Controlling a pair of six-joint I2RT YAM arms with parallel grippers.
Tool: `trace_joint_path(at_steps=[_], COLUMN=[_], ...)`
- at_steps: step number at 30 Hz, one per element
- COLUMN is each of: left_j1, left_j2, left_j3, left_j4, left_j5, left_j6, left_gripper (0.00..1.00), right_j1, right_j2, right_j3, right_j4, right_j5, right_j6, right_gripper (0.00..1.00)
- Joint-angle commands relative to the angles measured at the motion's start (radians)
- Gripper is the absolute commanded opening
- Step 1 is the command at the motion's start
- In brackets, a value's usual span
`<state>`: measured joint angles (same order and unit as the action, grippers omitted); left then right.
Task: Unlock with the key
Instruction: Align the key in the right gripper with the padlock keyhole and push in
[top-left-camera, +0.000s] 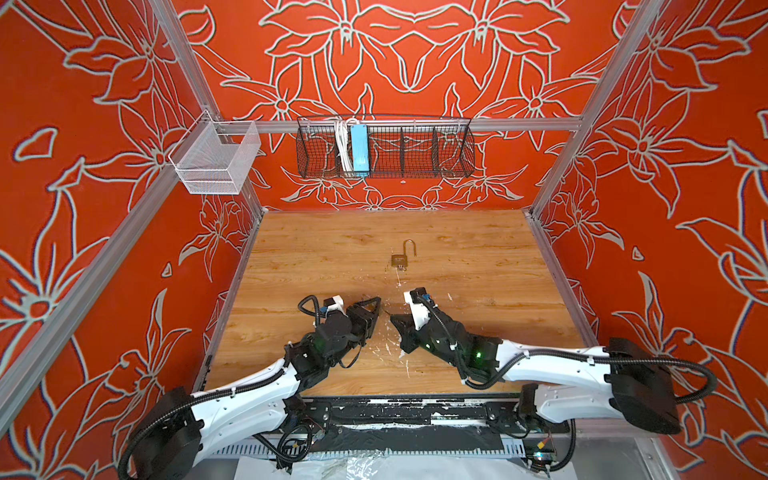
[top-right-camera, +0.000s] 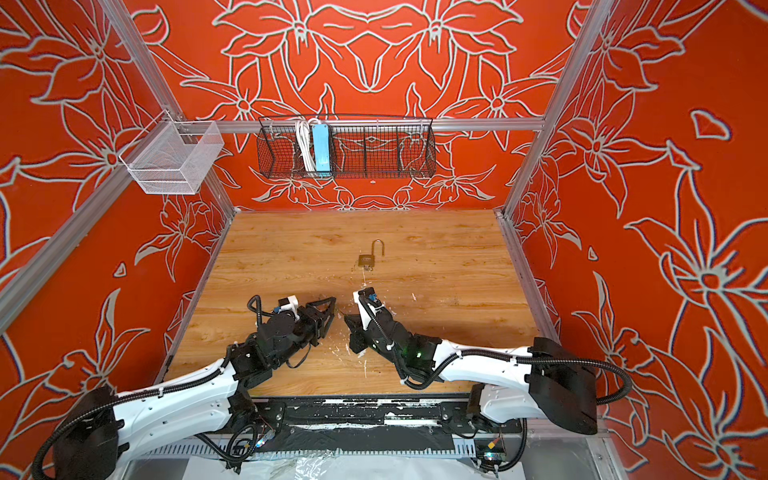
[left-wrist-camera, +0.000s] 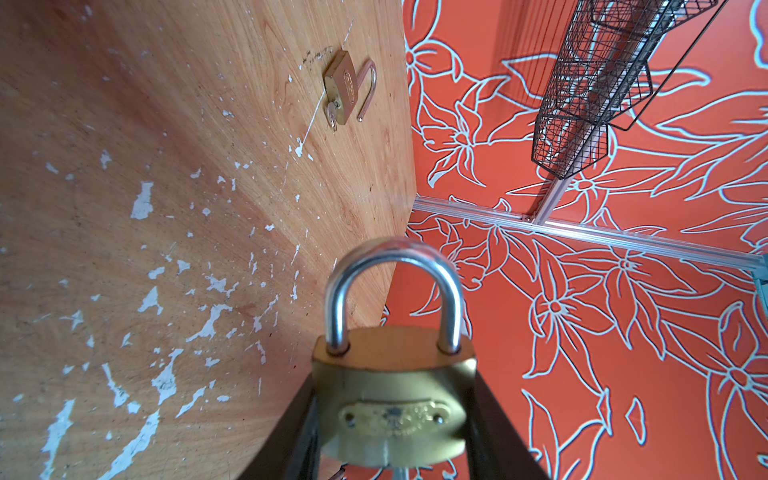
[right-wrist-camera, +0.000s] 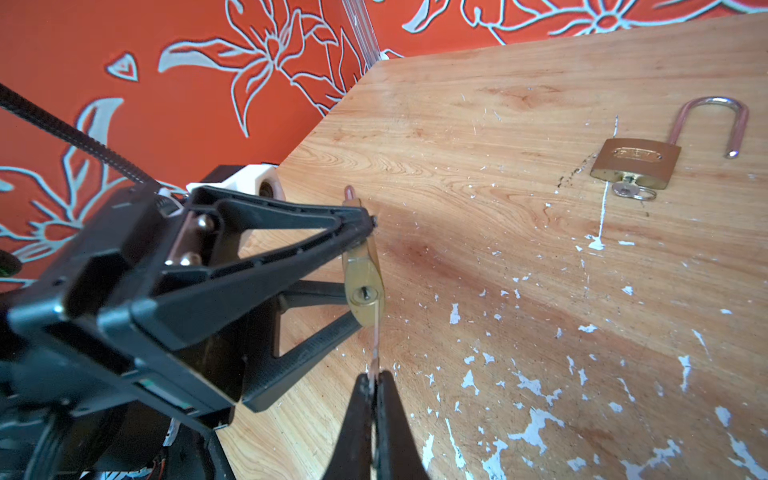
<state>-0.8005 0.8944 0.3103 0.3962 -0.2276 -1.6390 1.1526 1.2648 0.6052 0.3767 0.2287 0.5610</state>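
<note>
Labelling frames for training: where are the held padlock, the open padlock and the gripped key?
held padlock (left-wrist-camera: 392, 399): left wrist view, brass body.
open padlock (right-wrist-camera: 636, 160): right wrist view, brass body.
gripped key (right-wrist-camera: 376, 337): right wrist view, blade.

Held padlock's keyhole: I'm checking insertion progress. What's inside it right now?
Nothing visible: the held padlock shows a dark, empty keyhole. The key ends just beside it. Deeper inside is hidden.

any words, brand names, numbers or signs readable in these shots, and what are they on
Nothing can be read as text.
Plate on the held padlock, left wrist view: raised lettering, too blurred to read.
Plate on the open padlock lying on the table: too small to read.
On the blue power strip in the wire basket: no marking visible.
</note>
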Motion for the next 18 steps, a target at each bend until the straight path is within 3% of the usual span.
trace_joint_path(at_steps=[1,18], left_j1=[-0.008,-0.008], left_j2=[-0.019,-0.025], left_j3=[-0.004,-0.018], left_j4=[0.043,0.047], left_j5=[-0.024,-0.027], left_j6=[0.004,-0.005], left_gripper=[0.0,0.0], right_j1=[0.009,0.009], right_j2=[0.008,0.021], right_j3=[0.027,0.05], right_j4=[-0.015,-0.013], right_j5=[0.011,-0.006], right_j6=[0.016,0.006], right_gripper=[0.0,0.0])
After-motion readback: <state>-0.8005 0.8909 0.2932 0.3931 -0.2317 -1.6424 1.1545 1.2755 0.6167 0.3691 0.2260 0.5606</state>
